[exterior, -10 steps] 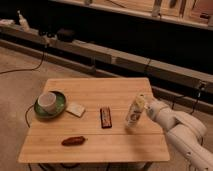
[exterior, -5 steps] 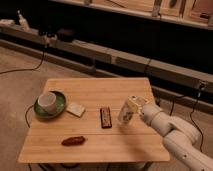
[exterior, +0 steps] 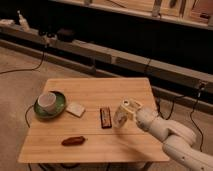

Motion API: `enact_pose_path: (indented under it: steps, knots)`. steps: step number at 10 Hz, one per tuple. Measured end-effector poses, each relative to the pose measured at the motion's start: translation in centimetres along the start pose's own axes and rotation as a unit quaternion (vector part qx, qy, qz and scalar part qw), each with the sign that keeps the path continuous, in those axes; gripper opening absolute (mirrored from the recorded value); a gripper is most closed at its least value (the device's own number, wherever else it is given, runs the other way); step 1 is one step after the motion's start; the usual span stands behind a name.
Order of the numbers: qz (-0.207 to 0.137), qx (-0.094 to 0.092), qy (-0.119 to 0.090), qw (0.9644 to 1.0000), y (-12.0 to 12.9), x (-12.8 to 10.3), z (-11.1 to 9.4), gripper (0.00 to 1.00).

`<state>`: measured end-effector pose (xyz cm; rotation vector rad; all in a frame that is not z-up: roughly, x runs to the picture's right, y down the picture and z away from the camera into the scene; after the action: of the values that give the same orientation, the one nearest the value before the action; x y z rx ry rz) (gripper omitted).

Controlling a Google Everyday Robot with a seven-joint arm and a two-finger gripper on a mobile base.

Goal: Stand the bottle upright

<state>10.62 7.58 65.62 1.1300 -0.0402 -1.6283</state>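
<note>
The bottle (exterior: 120,115) is pale with a light cap end and sits over the right half of the wooden table (exterior: 95,90). It leans with its top to the right, and its lower end is at or just above the tabletop. My gripper (exterior: 130,110) comes in from the right on the white arm (exterior: 165,132) and is shut on the bottle's upper part.
A green plate (exterior: 57,111) holding a white bowl (exterior: 47,101) stands at the table's left. A white packet (exterior: 76,109), a dark bar (exterior: 105,118) and a brown oblong item (exterior: 73,141) lie left of the bottle. Cables run on the floor, and a long shelf runs behind the table.
The gripper has carried the bottle to the left, toward the dark bar. The bottle leans more than before.
</note>
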Motion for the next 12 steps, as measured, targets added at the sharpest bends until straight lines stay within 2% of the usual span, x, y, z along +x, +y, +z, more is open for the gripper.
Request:
enact_pose_path:
  steps: [7,12]
  knots:
    - [0.022,-0.012,-0.002,0.9997,0.1,-1.1,-1.2,0.00]
    - [0.015,-0.001,-0.014,0.9998,-1.5,-2.5,-1.2,0.00]
